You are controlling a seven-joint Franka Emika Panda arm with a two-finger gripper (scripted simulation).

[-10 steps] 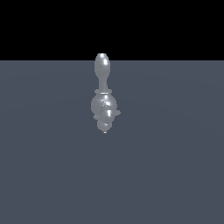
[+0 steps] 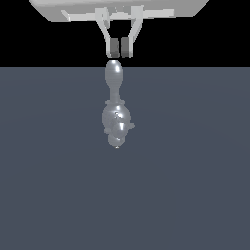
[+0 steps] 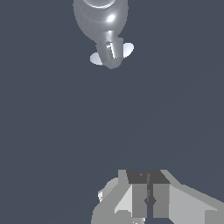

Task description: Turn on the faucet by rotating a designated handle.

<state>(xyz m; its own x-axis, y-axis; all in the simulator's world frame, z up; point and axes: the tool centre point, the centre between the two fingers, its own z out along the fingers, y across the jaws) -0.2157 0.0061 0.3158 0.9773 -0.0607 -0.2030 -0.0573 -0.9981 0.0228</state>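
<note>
The faucet is a glossy silver fixture standing on the dark grey floor. It has a bulbous body, small side knobs and a long rounded neck pointing upward. My white gripper hangs from the top of the exterior view, just above the neck's tip and apart from it. Its two fingers are nearly together with nothing between them. In the wrist view the faucet body and a short knob lie far from my gripper.
A flat dark grey floor spreads all around the faucet. Beyond its far edge the exterior view shows only a black background.
My gripper has come into the exterior view from above and now hangs over the neck's tip. The faucet has not moved.
</note>
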